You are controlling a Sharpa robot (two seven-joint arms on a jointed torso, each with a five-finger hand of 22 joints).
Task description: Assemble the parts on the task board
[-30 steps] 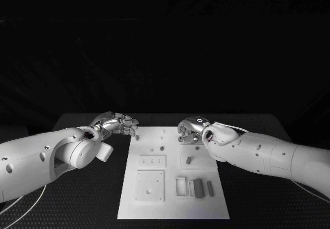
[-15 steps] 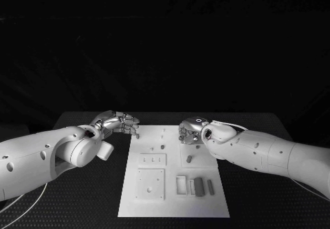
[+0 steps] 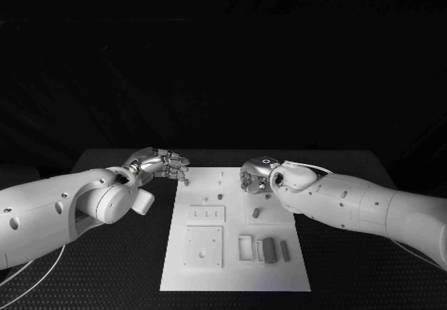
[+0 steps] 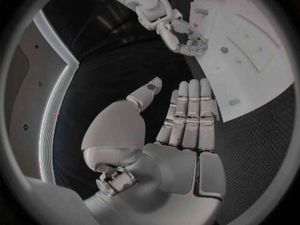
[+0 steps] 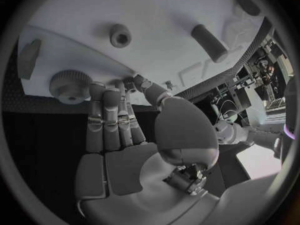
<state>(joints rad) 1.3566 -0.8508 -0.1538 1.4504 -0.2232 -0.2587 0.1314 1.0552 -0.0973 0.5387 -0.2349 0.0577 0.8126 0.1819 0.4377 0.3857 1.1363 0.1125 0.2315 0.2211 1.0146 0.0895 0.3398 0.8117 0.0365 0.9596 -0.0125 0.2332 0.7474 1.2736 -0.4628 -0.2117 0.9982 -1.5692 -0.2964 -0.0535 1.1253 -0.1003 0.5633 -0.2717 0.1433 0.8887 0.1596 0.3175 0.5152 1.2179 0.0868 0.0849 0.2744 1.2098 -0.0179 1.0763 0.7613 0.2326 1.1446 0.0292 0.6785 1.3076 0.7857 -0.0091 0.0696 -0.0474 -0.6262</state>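
The white task board point(image 3: 233, 271) lies in the middle of the black table. Grey parts lie on it: a bar point(image 3: 269, 250) near the front right, a short cylinder point(image 3: 255, 212) mid-right, small pegs point(image 3: 219, 196) farther back. My left hand point(image 3: 163, 165) hovers at the board's far left corner; its fingers point(image 4: 187, 115) are straight and side by side, the thumb apart, holding nothing. My right hand point(image 3: 255, 177) is over the board's far right part. Its fingertips point(image 5: 100, 92) lie next to a knurled round part point(image 5: 70, 85) with nothing held.
In the right wrist view a cylinder point(image 5: 209, 42), a small ring-shaped part point(image 5: 120, 35) and a block point(image 5: 28, 57) sit on the board beyond the fingers. Recessed plates point(image 3: 204, 248) occupy the board's front left. Black table point(image 3: 112, 271) surrounds the board.
Both hands have stayed nearly where they were. The parts on the board have not moved.
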